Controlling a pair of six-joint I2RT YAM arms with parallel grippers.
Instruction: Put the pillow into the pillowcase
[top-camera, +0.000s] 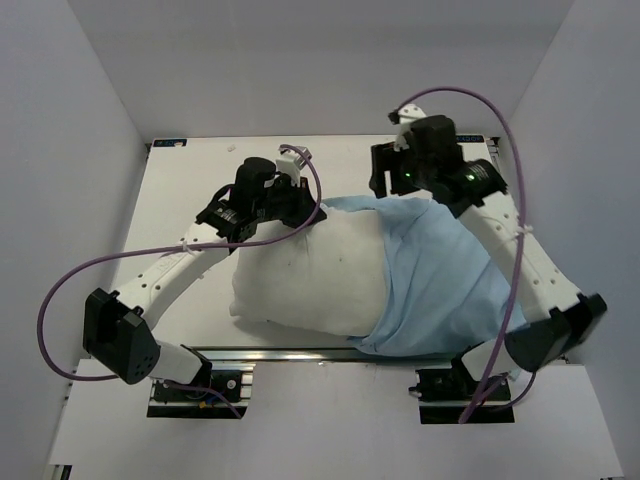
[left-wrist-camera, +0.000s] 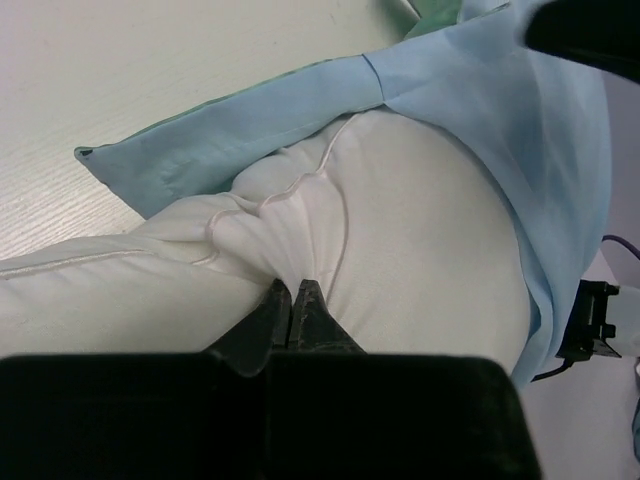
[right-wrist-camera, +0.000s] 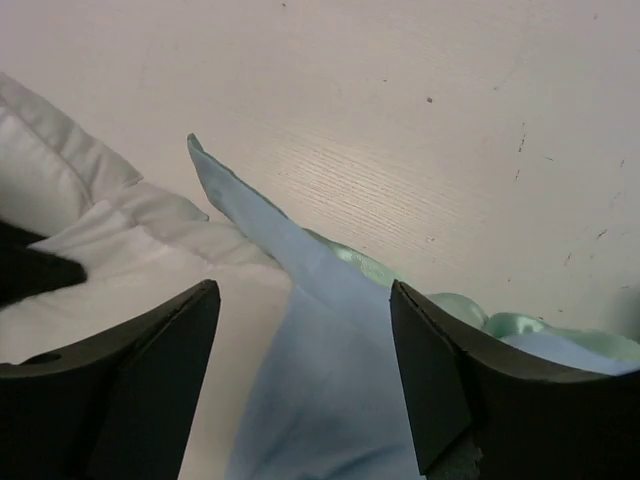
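Note:
The white pillow (top-camera: 305, 270) lies across the table's middle. Its right part is inside the light blue pillowcase (top-camera: 445, 285), whose open edge drapes over it. My left gripper (top-camera: 300, 200) is at the pillow's far edge; in the left wrist view its jaws (left-wrist-camera: 291, 290) are shut on a bunched fold of the pillow (left-wrist-camera: 420, 250), next to a pillowcase corner (left-wrist-camera: 250, 140). My right gripper (top-camera: 385, 182) is open and empty; in the right wrist view it (right-wrist-camera: 305, 300) hovers over the pillowcase's blue fabric (right-wrist-camera: 320, 390), with the pillow (right-wrist-camera: 90, 200) to the left.
The white table (top-camera: 200, 170) is walled by grey panels on three sides. Purple cables (top-camera: 90, 270) loop from both arms. A metal rail (top-camera: 300, 352) runs along the front edge. Green pillowcase lining (right-wrist-camera: 500, 325) peeks out beside the right finger.

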